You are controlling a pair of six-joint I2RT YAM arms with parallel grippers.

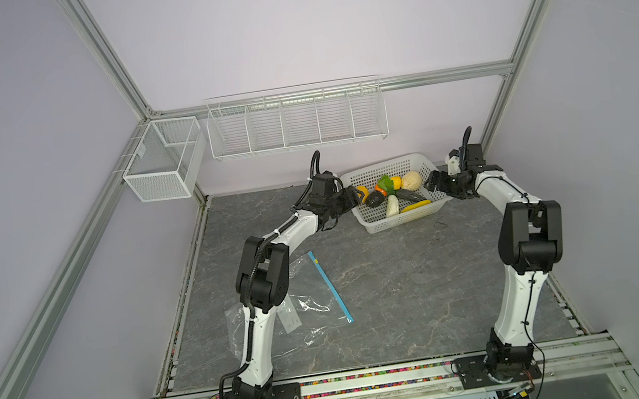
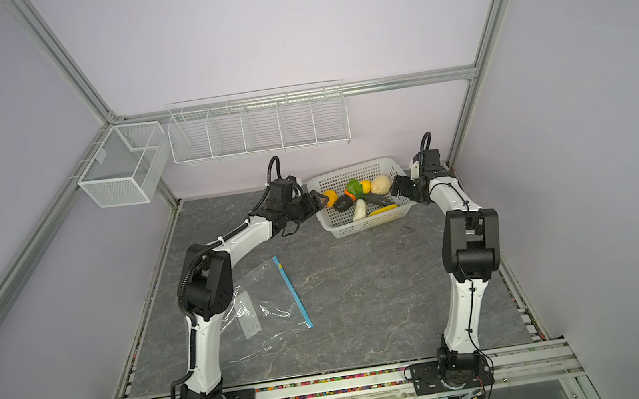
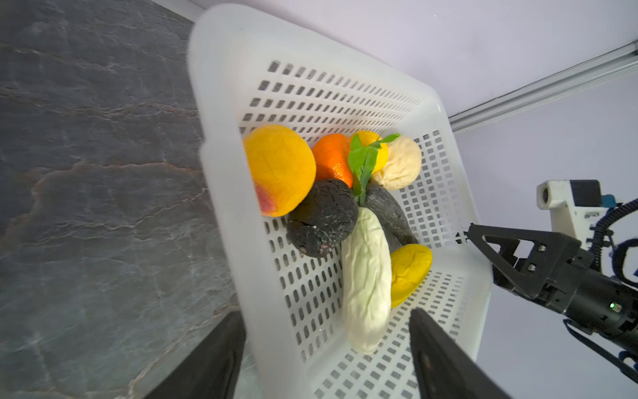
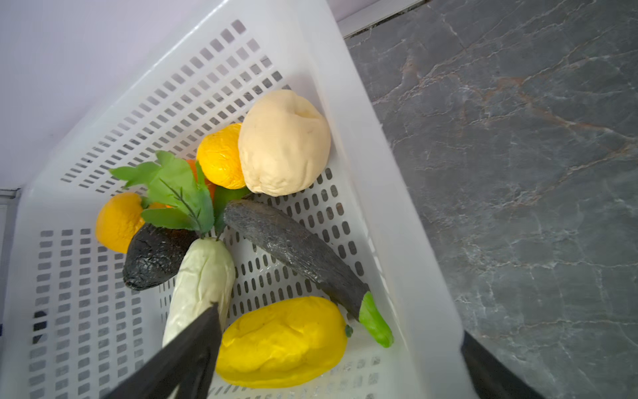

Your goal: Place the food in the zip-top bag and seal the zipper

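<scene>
The food (image 1: 390,195) lies piled in a white perforated basket (image 1: 396,220) at the back of the table: peach (image 3: 279,169), orange (image 3: 333,159), beige ball (image 4: 283,141), dark pieces (image 3: 321,217), white oblong (image 3: 366,283), yellow piece (image 4: 281,342). My left gripper (image 3: 328,349) is open, its jaws straddling the basket's left wall (image 3: 224,207). My right gripper (image 4: 341,359) is open astride the right wall (image 4: 397,221). The zip-top bag (image 1: 309,294) lies flat near the left arm in both top views, empty. Its blue zipper (image 2: 293,292) faces the table's middle, slider (image 2: 278,264) at the far end.
A white wire shelf (image 1: 296,122) hangs on the back wall and a mesh box on the left wall, above the table. Aluminium frame posts stand at the back corners. Bare grey marble tabletop (image 1: 404,281) lies between the bag and the right arm.
</scene>
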